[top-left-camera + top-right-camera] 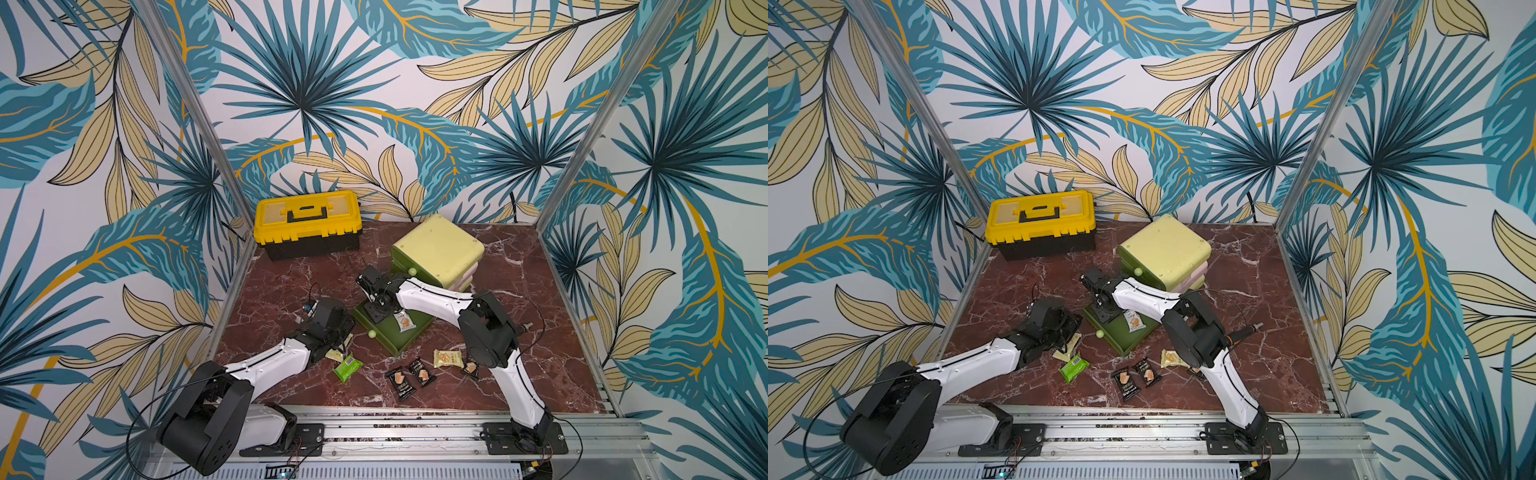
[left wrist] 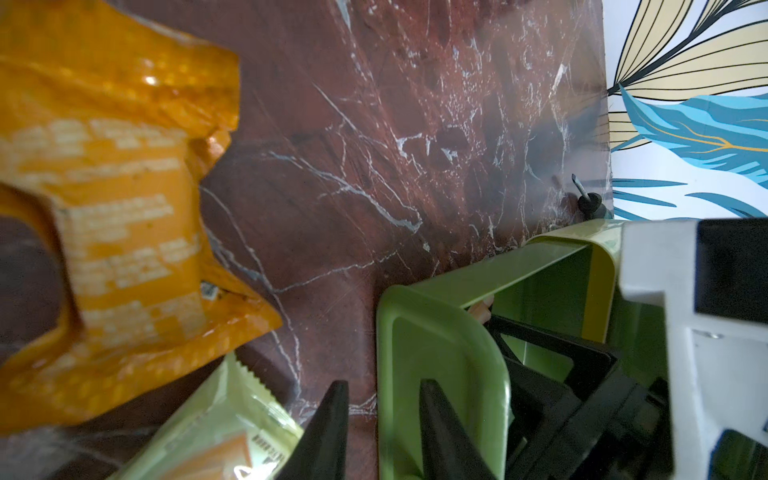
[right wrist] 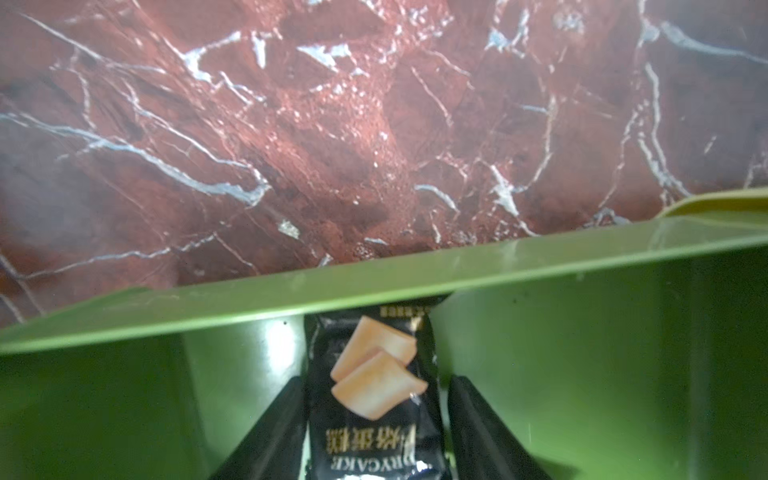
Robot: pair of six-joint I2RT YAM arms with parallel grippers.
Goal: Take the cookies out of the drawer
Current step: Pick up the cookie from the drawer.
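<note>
The dark green drawer (image 1: 415,337) stands pulled out on the table. Inside it lie a white packet (image 1: 404,322) and a black packet (image 3: 374,399) of cookies. My right gripper (image 3: 376,380) is down in the drawer (image 3: 582,353), open, its fingers close on either side of the black packet. My left gripper (image 2: 382,384) is at the drawer's front, by the knob (image 1: 371,333). Its fingers are part open and I see nothing held between them. Beside it lie an orange packet (image 2: 104,208) and a pale yellow one (image 2: 216,424).
More packets lie in front of the drawer: a green one (image 1: 347,368), three black (image 1: 400,383) (image 1: 422,372) and a pale yellow (image 1: 448,358). The pale green cabinet (image 1: 438,249) stands behind the drawer and a yellow toolbox (image 1: 307,224) at the back left.
</note>
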